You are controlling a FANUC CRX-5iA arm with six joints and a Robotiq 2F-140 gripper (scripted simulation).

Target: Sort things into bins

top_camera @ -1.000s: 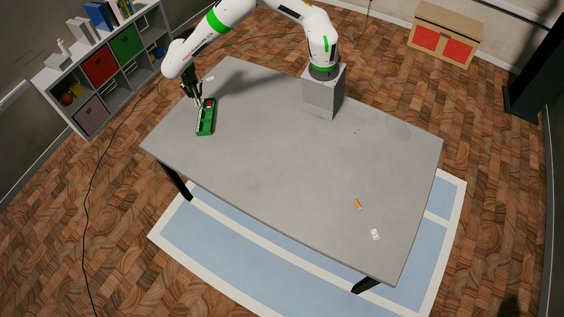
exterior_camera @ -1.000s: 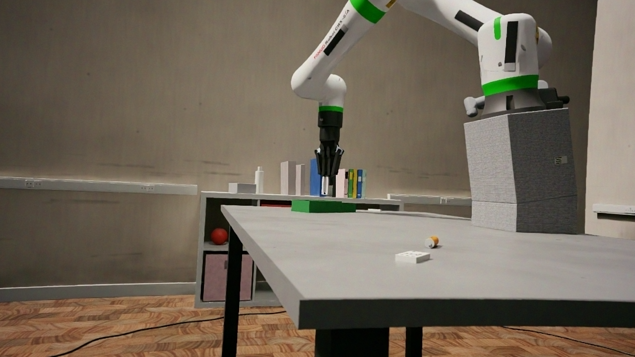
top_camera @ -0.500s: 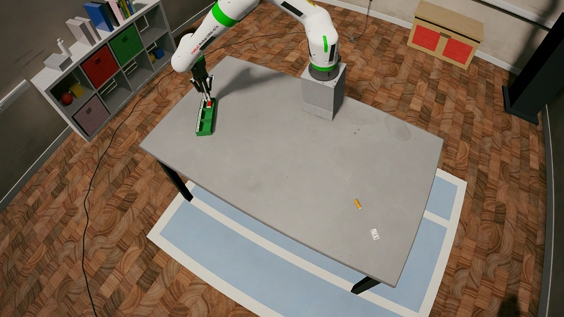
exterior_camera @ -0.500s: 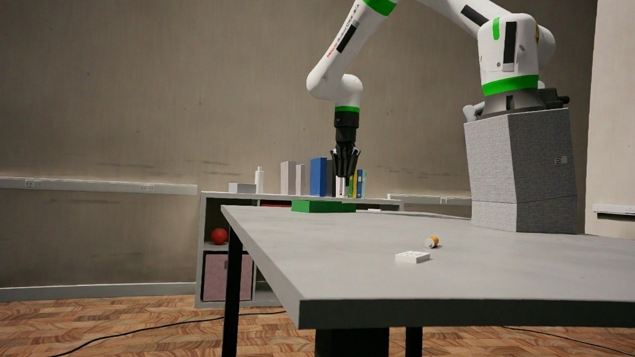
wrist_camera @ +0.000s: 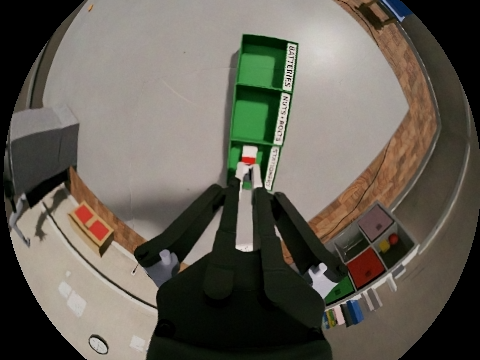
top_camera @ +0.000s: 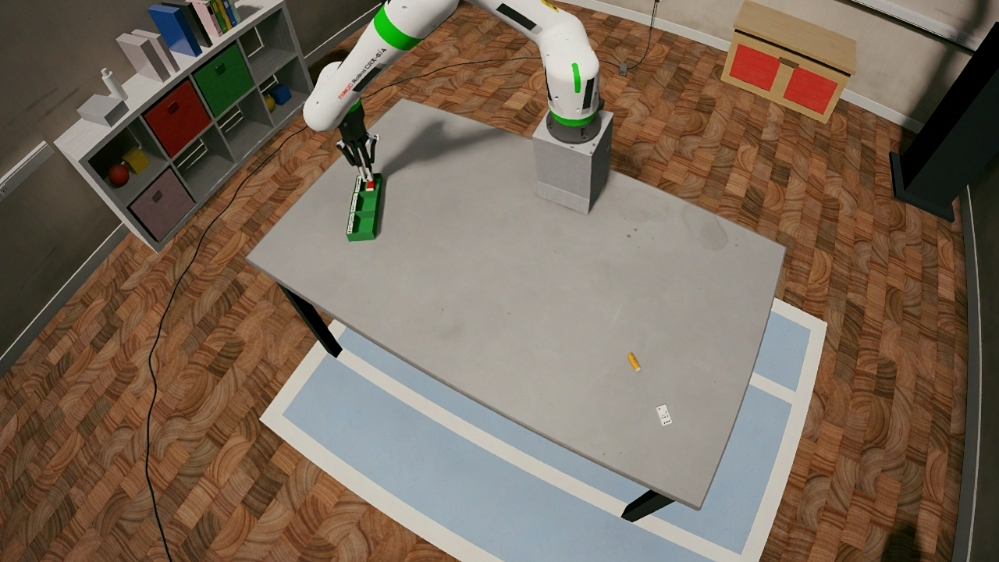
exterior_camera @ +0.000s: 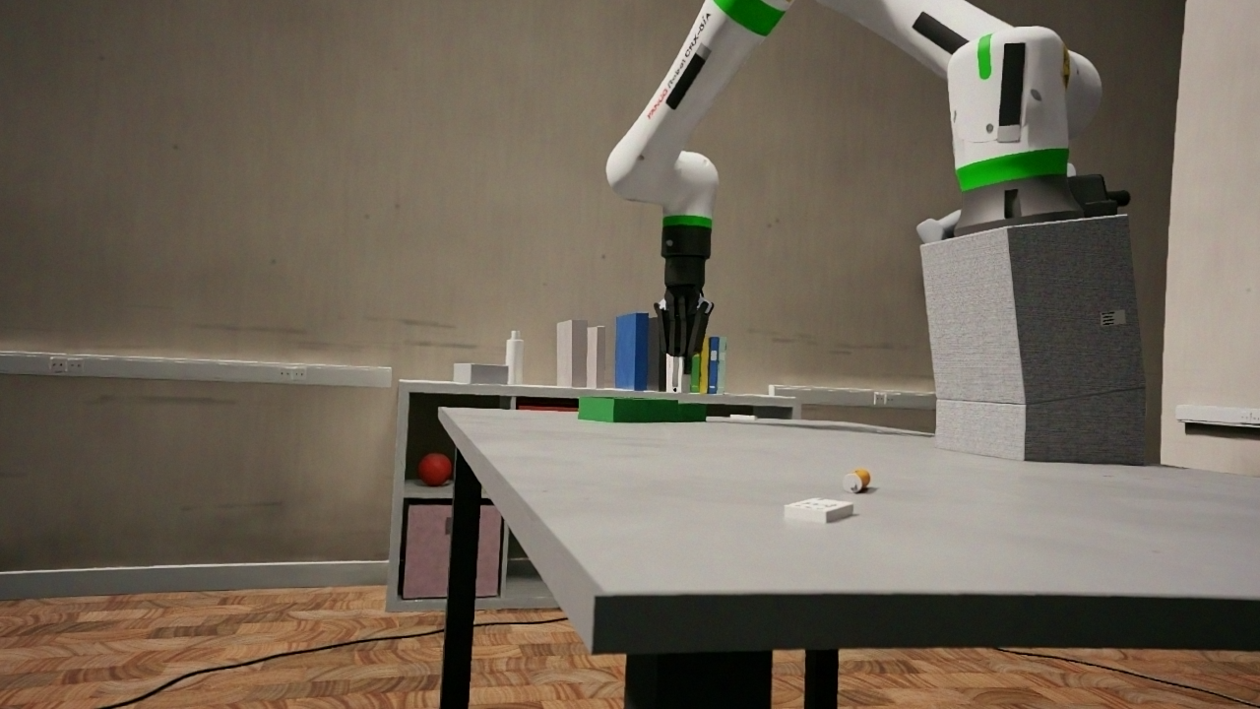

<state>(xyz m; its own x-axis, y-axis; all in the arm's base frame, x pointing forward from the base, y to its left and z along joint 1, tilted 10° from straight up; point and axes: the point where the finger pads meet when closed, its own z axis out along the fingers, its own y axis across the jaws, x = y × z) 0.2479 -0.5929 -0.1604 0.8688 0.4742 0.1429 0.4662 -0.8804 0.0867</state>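
Note:
A green bin with three compartments, labelled BATTERIES, NUTS+BOLTS and STATIONERY, stands at the table's far left. A red and white thing lies in the STATIONERY compartment. My gripper hangs just above that compartment, holding nothing, its pale fingertips pointing down. An orange battery and a white domino lie near the table's front right.
The arm's grey pedestal stands at the back of the table. A shelf unit with boxes and books stands on the floor, past the table's left edge.

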